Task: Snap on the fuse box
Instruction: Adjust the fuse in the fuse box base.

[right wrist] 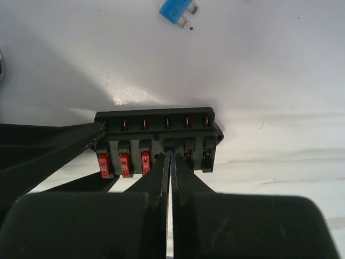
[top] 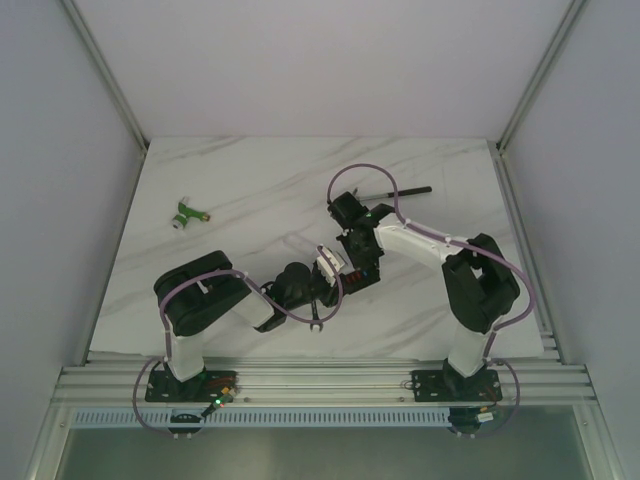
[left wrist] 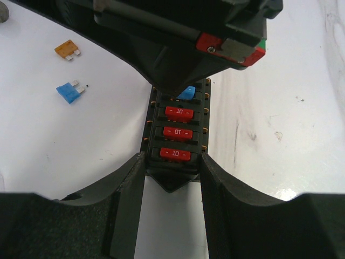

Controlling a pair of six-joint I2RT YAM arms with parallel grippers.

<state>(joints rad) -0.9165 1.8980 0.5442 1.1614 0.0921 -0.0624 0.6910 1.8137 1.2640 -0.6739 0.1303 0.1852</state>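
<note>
Left gripper, jaws about half spread, clamps the near end of the fuse box between its two fingers. The small black box lies flat on the white marbled table, about midway between the two arms. Right gripper comes in over the box's far end with its jaws pinched together on a blue fuse, held at the box's fourth slot. How deep the fuse sits there cannot be told. Three red fuses fill the slots between the blue fuse and the left gripper's fingers. The two slots beyond the blue fuse show bare metal contacts. Off one long side of the box, apart from it, an orange fuse and a loose blue fuse lie on the table. A small wrench lies near the box on the side toward the arm bases. A dark-handled tool lies beyond the box, and a green-and-white connector sits well apart from it to the left.
</note>
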